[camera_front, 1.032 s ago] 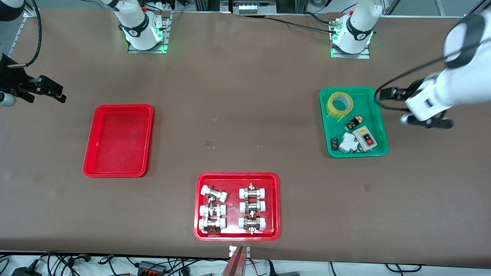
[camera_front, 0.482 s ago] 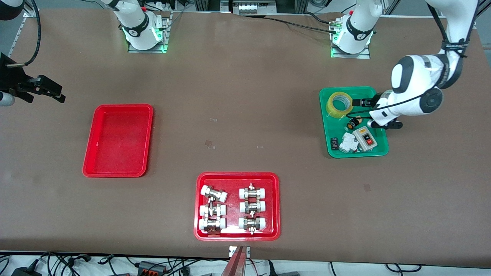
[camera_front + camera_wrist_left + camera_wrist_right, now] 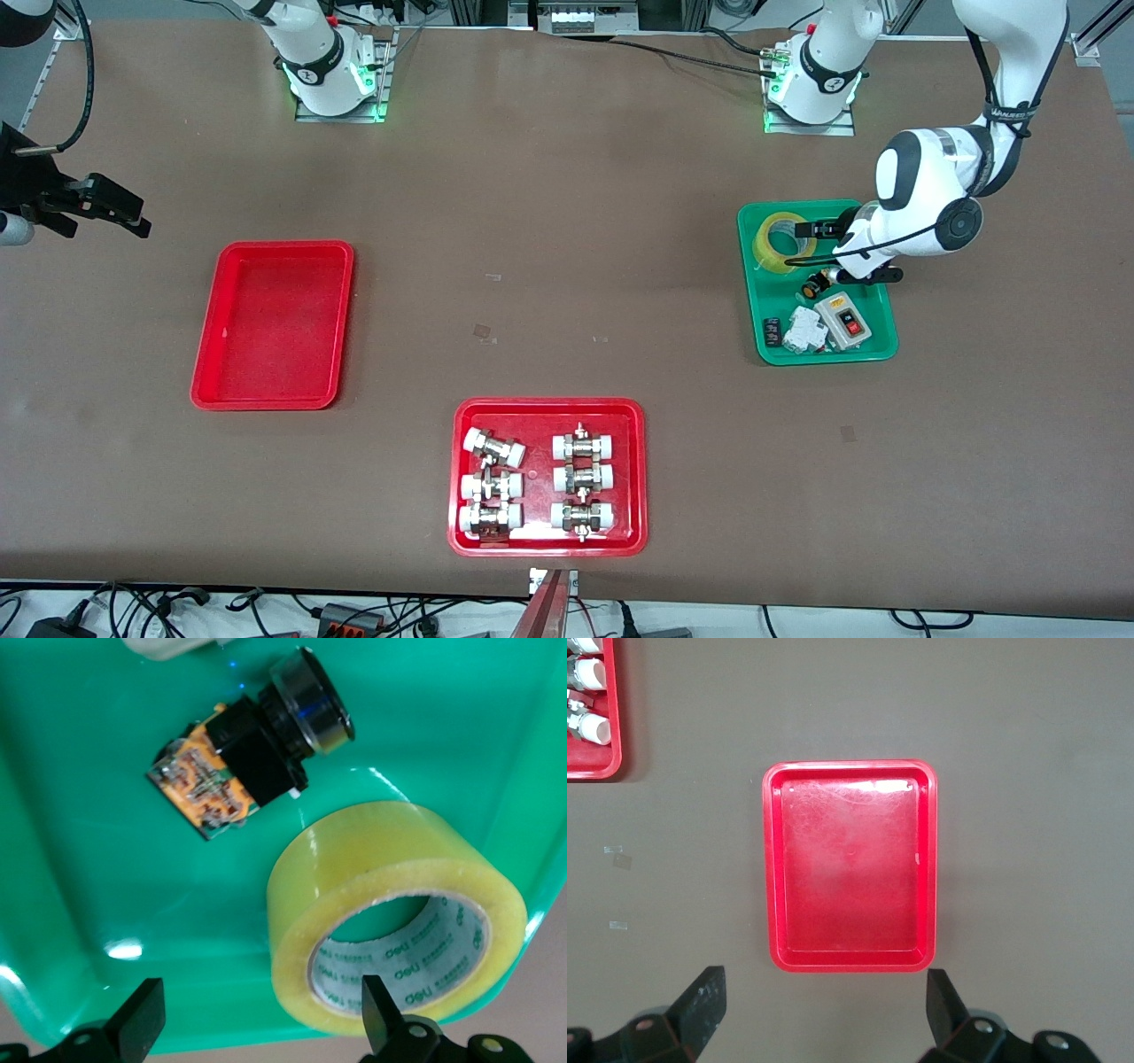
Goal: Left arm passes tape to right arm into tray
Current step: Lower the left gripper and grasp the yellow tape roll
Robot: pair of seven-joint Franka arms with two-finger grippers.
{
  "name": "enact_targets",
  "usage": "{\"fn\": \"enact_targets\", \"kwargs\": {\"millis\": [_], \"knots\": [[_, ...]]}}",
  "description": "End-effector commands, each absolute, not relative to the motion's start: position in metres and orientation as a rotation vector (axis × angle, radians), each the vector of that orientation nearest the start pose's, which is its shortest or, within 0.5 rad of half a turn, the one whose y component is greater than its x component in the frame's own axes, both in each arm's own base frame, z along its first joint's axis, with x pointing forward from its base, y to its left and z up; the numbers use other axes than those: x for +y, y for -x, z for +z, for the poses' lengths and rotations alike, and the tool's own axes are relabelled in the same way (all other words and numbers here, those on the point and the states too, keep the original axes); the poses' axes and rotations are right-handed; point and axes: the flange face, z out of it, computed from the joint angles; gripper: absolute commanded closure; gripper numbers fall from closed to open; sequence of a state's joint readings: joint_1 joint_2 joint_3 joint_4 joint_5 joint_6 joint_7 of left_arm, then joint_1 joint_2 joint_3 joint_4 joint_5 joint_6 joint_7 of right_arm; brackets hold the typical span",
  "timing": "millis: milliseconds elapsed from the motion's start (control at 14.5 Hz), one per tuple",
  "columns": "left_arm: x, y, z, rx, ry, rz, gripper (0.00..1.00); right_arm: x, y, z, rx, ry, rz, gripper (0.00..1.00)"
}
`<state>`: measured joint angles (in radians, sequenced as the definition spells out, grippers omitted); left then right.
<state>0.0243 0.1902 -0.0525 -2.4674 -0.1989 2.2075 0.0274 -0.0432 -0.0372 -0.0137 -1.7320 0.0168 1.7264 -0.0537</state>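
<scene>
Glossy translucent yellow ring-shaped tape roll (image 3: 394, 917), pale printed core, sits right under the wide-open left pincer (image 3: 261, 1020) in a smooth green plastic tray (image 3: 80, 859). Right pincer (image 3: 824, 1008) gapes wide over the bare brown worktop (image 3: 1028, 815).

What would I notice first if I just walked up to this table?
Probably the yellow tape roll lying in the green tray at the left arm's end, with the open left gripper over it. Then the empty red tray toward the right arm's end, where the open right gripper waits.
</scene>
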Motion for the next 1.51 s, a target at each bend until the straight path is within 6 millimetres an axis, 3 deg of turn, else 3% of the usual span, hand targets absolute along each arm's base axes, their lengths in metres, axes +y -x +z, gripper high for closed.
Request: {"fn": "enact_targets", "kwargs": {"millis": [0, 206, 344, 688, 964, 1101, 1308, 1445], "knots": [[-0.025, -0.421, 0.185, -0.157, 3.215, 0.711, 0.2, -0.031, -0.551, 0.587, -0.011, 3.14, -0.046, 0.0], [-0.027, -0.421, 0.185, -0.151, 3.214, 0.716, 0.57, -0.031, -0.551, 0.587, -0.011, 3.14, -0.046, 0.0], [-0.027, -0.421, 0.187, -0.15, 3.213, 0.722, 0.72, -0.032, -0.551, 0.587, -0.009, 3.14, -0.046, 0.0], [-0.03, -0.427, 0.195, -0.139, 3.218, 0.735, 0.85, -0.032, -0.551, 0.588, -0.009, 3.14, -0.048, 0.0], [-0.032, -0.475, 0.247, -0.092, 3.251, 0.746, 0.87, -0.031, -0.551, 0.588, -0.009, 3.14, -0.048, 0.0], [-0.045, -0.508, 0.291, -0.064, 3.258, 0.763, 0.87, -0.03, -0.551, 0.587, -0.009, 3.138, -0.049, 0.0], [-0.085, -0.536, 0.352, -0.112, 3.248, 0.782, 0.93, -0.021, -0.554, 0.584, -0.027, 3.123, -0.037, 0.0], [-0.131, -0.54, 0.397, -0.068, 3.269, 0.85, 0.99, -0.016, -0.554, 0.583, -0.039, 3.121, -0.035, 0.0]]}}
